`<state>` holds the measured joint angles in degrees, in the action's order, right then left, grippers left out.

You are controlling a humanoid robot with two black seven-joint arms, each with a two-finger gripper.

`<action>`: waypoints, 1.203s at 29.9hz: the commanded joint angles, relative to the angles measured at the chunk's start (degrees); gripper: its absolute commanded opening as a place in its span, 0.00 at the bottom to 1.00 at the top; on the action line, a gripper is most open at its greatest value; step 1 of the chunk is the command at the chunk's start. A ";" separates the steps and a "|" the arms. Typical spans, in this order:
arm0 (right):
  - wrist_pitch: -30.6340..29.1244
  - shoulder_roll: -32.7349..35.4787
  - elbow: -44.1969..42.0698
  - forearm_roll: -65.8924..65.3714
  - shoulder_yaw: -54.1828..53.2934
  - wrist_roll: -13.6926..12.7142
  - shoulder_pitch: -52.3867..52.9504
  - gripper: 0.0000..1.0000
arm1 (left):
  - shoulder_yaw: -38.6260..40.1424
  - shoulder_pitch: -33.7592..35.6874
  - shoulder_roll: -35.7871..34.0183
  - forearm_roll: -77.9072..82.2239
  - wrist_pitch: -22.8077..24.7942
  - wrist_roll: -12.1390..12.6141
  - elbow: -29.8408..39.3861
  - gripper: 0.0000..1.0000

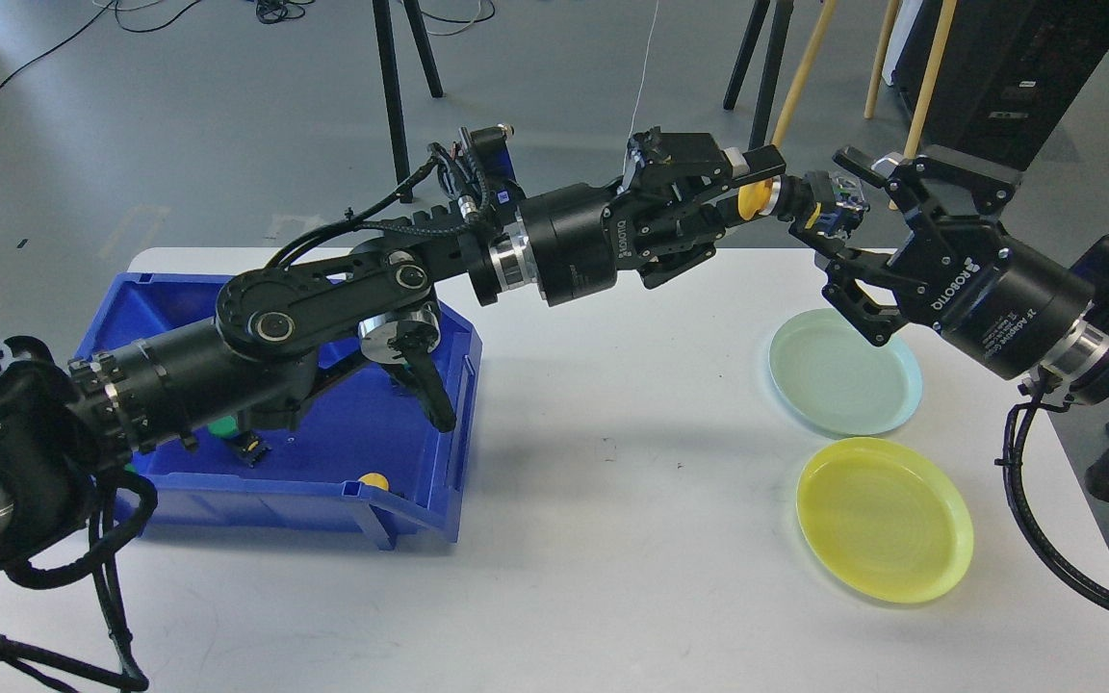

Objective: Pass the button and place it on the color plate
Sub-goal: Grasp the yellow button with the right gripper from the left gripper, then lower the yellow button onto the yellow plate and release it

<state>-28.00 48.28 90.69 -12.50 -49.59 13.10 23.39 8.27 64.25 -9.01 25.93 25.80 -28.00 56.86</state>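
My left gripper is shut on the yellow head of a push button and holds it in the air above the table's far edge. The button's silver ring and black-and-blue body stick out to the right. My right gripper is open, with one finger above and one finger below the button's body. I cannot tell whether they touch it. The pale green plate and the yellow plate lie on the white table at the right, below my right arm.
A blue bin stands at the left, under my left arm, with a yellow button and a green one inside. Tripod legs and wooden poles stand on the floor beyond the table.
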 commanded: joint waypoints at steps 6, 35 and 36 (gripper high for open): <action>0.00 -1.78 -0.08 -0.94 0.11 -0.09 -0.01 0.01 | 0.08 -0.09 -0.04 0.00 -0.14 0.00 0.00 0.04; 21.56 -3.37 -7.99 17.85 -3.67 -8.52 -28.13 0.00 | 3.51 -1.50 -3.90 -3.87 -1.11 0.00 0.18 0.98; 22.54 -3.37 -8.60 18.82 -3.06 -9.05 -28.48 0.01 | 3.51 -1.15 -4.61 -3.87 -0.93 0.00 0.27 0.98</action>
<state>-10.46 45.16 83.24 1.33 -53.54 6.61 -2.93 11.77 62.46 -11.55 22.12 24.42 -28.01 56.88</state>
